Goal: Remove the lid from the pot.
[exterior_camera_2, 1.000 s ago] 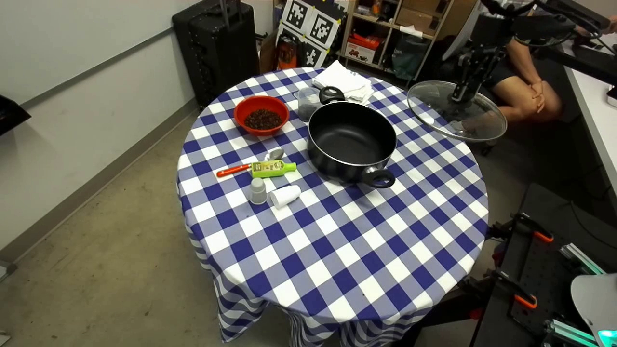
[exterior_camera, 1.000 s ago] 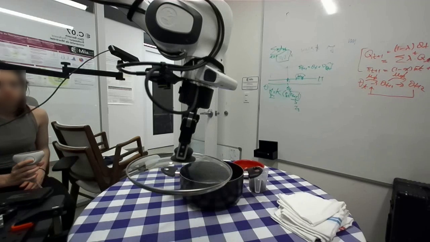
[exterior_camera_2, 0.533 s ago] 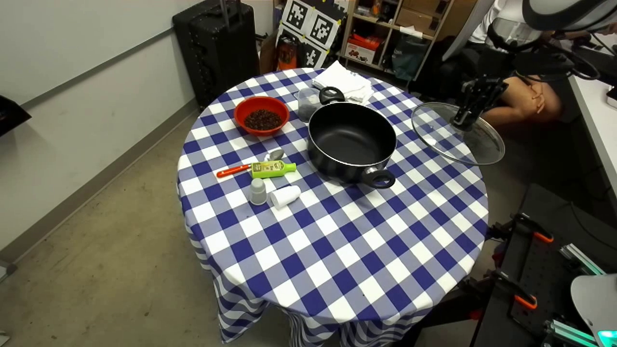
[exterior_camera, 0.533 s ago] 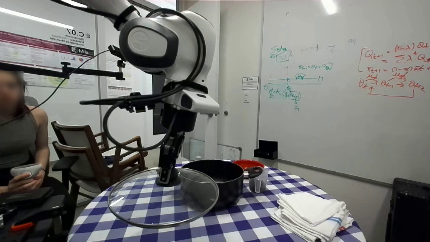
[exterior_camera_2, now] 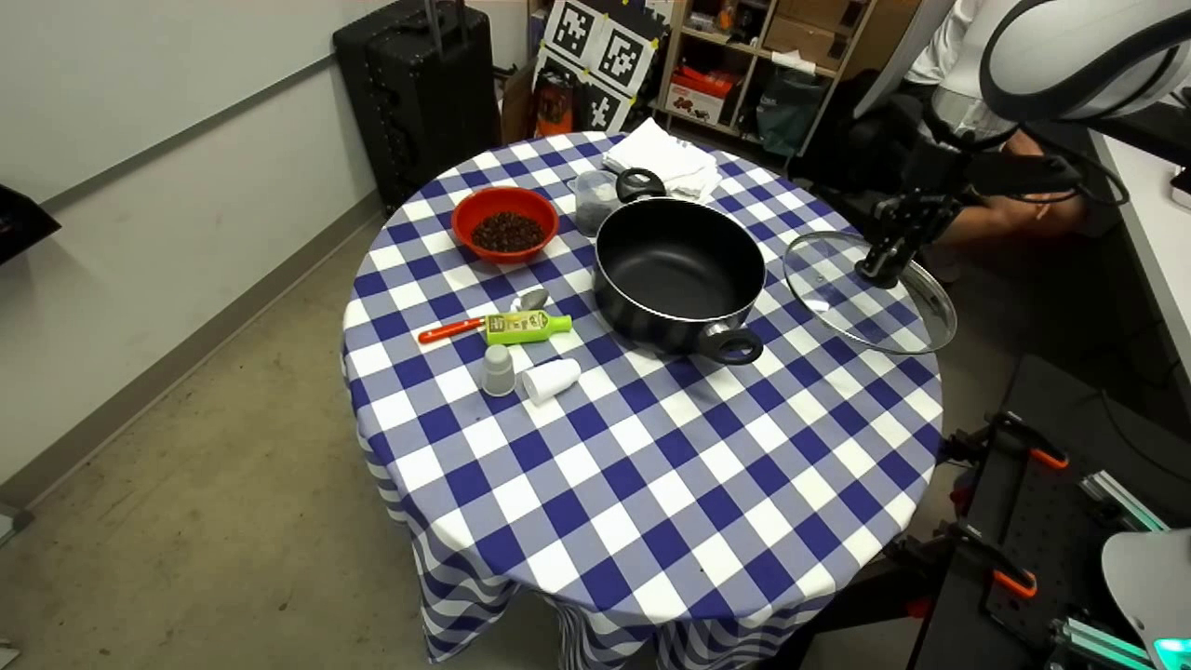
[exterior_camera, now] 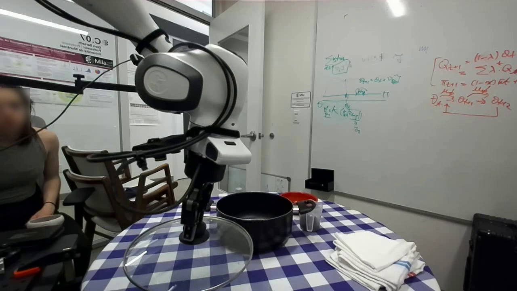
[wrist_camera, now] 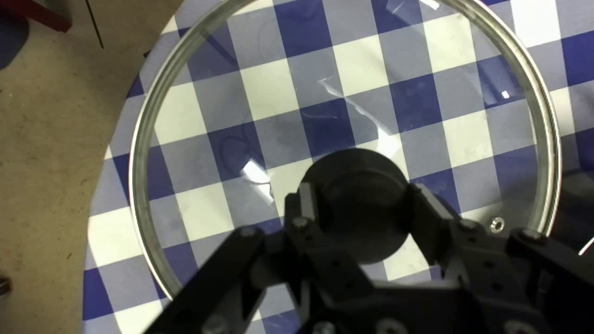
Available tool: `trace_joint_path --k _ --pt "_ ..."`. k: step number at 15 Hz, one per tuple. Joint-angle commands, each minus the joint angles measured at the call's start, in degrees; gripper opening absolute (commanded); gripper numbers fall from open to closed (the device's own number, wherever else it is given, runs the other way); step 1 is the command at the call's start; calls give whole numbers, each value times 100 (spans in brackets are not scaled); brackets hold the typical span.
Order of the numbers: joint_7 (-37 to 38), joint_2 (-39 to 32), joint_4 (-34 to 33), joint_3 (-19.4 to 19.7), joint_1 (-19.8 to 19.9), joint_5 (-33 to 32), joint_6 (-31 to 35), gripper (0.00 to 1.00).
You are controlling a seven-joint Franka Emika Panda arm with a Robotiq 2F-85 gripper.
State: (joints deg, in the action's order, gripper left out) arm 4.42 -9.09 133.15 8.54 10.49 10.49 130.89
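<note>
The see-through glass lid (exterior_camera: 220, 258) hangs from my gripper (exterior_camera: 193, 234), off to the side of the pot. It also shows in an exterior view (exterior_camera_2: 842, 312), slightly tilted near the table edge, and fills much of the wrist view (wrist_camera: 283, 111). My gripper's fingers close on both sides of the black knob (wrist_camera: 362, 246). Whether the lid touches the tablecloth I cannot tell. The wide black pot (exterior_camera: 258, 228) stands uncovered on the table; its bare inside shows in an exterior view (exterior_camera_2: 684, 265).
A red bowl (exterior_camera_2: 479, 200) of dark beans, a clear cup (exterior_camera_2: 594, 200) and folded white towels (exterior_camera: 375, 258) stand around the pot. A green bottle (exterior_camera_2: 526, 326), an orange-handled utensil (exterior_camera_2: 451, 329) and small white cups (exterior_camera_2: 552, 379) lie nearby. A person (exterior_camera: 24, 173) sits beyond the table.
My gripper has carried the lid down and away from the pot, toward the table surface near its edge, still holding the knob. The pot has not moved.
</note>
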Motion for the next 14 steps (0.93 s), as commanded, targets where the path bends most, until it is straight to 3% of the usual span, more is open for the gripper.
trace_joint_path --k 1,14 --pt "-57 -343 -211 -42 -10 264 136 25" --pt "-21 -1479 -1017 -51 210 506 185 25"
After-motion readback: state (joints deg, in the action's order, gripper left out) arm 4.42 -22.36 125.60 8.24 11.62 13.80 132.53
